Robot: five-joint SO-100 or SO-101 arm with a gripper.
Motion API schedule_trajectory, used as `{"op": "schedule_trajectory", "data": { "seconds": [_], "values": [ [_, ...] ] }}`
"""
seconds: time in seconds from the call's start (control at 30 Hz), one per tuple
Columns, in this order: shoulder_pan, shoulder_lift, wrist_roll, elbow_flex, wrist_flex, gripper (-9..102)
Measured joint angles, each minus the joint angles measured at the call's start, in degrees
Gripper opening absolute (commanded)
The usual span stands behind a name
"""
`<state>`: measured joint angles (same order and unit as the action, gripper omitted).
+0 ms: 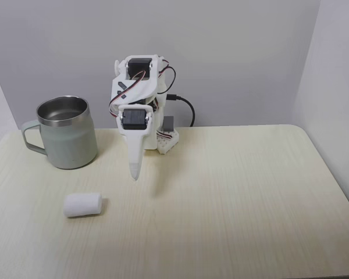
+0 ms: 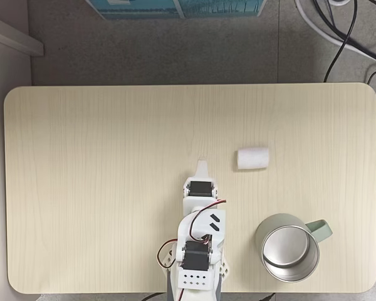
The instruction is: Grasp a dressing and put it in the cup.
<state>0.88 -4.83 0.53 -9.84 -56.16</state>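
Jaws were together, the gripper (image 1: 135, 174) tapering to one closed point aimed down at the bare table (image 1: 232, 197) and holding nothing. By size, next came the cup (image 1: 65, 133), standing upright near the arm's base with its handle turned away from the arm, its steel inside visible from above (image 2: 288, 256) and apparently empty. Smallest was the dressing (image 1: 82, 204), lying on its side on the table, apart from both cup and gripper. In the front fixed view it lay to the left of and nearer the camera than the fingertip; from above (image 2: 252, 158) it sat to the right of the tip (image 2: 202, 164), roughly level with it, its long axis running crosswise to the arm's reach. The top view showed that sideways gap plainly; the front view showed the tip's height off the table.
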Motion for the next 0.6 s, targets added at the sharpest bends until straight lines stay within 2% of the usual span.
{"op": "schedule_trajectory", "data": {
  "seconds": [0.6],
  "values": [
    [1.0,0.0,0.0,0.2,1.4,0]
  ]
}}
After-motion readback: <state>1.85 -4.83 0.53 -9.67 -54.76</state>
